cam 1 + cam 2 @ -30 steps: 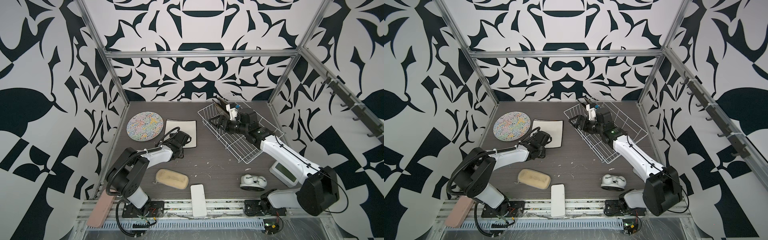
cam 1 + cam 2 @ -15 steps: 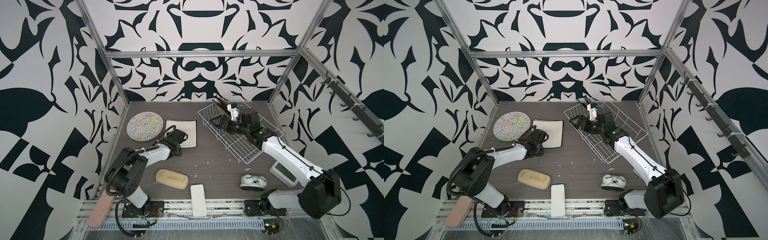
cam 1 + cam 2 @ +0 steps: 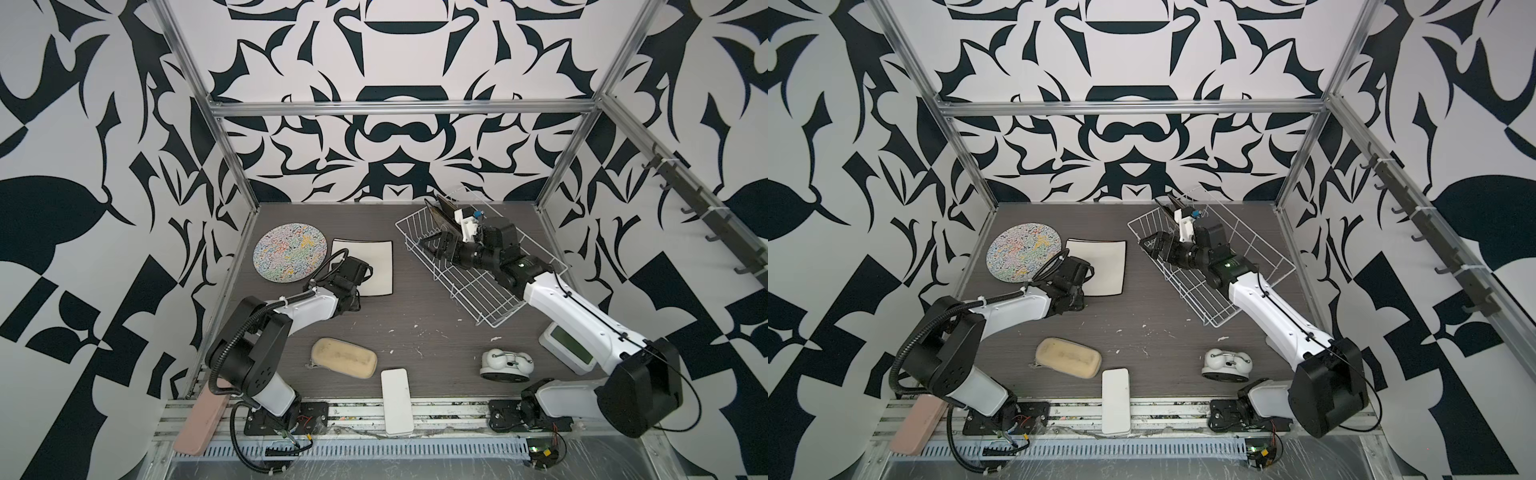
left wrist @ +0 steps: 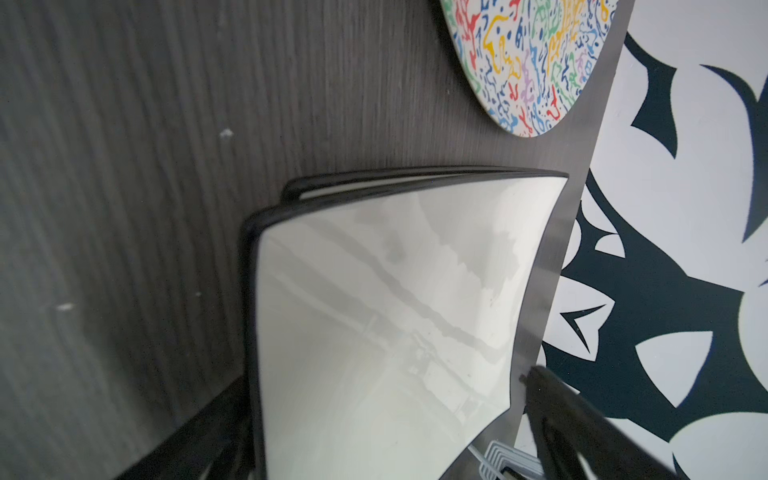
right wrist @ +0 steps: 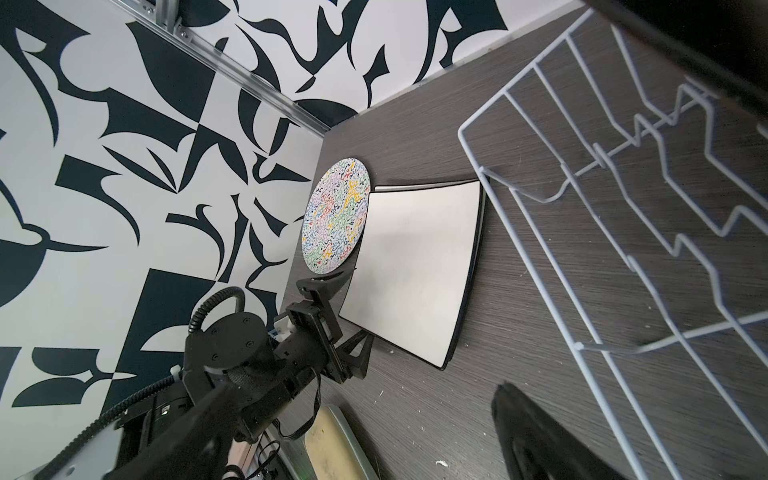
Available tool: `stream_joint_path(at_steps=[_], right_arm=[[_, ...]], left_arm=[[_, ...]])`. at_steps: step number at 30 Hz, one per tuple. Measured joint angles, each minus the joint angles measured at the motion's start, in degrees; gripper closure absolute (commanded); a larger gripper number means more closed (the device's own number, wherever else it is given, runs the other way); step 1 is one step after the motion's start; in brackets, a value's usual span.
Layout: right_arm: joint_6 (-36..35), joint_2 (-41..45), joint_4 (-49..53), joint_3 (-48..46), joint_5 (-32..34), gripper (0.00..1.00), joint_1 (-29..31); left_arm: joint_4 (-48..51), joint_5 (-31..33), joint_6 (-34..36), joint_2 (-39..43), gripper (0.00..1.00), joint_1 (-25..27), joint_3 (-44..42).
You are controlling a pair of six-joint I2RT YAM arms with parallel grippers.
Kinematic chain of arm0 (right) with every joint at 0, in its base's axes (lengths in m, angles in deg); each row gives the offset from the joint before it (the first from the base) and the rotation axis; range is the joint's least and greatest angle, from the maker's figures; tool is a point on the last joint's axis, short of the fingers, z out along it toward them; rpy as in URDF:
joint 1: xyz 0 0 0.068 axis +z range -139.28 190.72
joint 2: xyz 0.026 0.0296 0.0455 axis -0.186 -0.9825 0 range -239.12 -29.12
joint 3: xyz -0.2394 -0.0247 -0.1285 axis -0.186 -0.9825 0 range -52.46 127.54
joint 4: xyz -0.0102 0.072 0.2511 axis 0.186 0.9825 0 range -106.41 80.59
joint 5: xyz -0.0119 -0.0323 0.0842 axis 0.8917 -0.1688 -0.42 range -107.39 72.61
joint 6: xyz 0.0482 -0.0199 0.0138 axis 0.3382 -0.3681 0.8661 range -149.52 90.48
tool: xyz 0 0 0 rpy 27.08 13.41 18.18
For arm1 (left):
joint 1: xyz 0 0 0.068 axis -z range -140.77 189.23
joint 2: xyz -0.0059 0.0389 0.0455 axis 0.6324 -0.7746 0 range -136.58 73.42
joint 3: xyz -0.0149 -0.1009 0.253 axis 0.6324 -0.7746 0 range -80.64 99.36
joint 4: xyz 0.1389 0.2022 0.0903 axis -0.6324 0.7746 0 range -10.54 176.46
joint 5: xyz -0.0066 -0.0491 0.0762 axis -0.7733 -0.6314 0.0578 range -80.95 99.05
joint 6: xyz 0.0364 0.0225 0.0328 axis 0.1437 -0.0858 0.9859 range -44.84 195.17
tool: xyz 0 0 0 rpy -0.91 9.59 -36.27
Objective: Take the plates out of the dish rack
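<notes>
Dark plates (image 3: 439, 214) stand in the rack (image 3: 498, 291) behind the open right fingers (image 5: 536, 432). The white plate (image 5: 415, 266) has its corner between the open left fingers (image 5: 326, 284).

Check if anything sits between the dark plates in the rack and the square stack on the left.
Yes. The left gripper sits at the square stack's near edge, fingers open around its corner. The dish rack's side wires also fence the dark plates. The right gripper is open above the rack, holding nothing.
</notes>
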Motion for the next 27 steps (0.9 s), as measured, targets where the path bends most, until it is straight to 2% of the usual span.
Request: stream_joint_path(at_steps=[11, 20, 23, 27], right_arm=[[-3.9, 3.9, 3.8, 0.5, 2.5, 0.01, -0.1], [-11.7, 5.9, 11.6, 4.5, 8.5, 0.01, -0.1], [-15.4, 7.1, 14.8, 6.0, 11.8, 0.01, -0.1], [-20.9, 7.8, 18.9, 8.1, 17.3, 0.01, -0.1]], left_arm=[[2.5, -1.0, 2.9, 5.8, 0.01, 0.0, -1.8], [4.3, 0.6, 5.1, 13.5, 0.01, 2.4, -4.4], [3.6, 0.7, 9.0, 15.2, 0.01, 3.0, -5.0], [-1.0, -0.1, 18.6, 16.5, 0.01, 3.4, -6.0]])
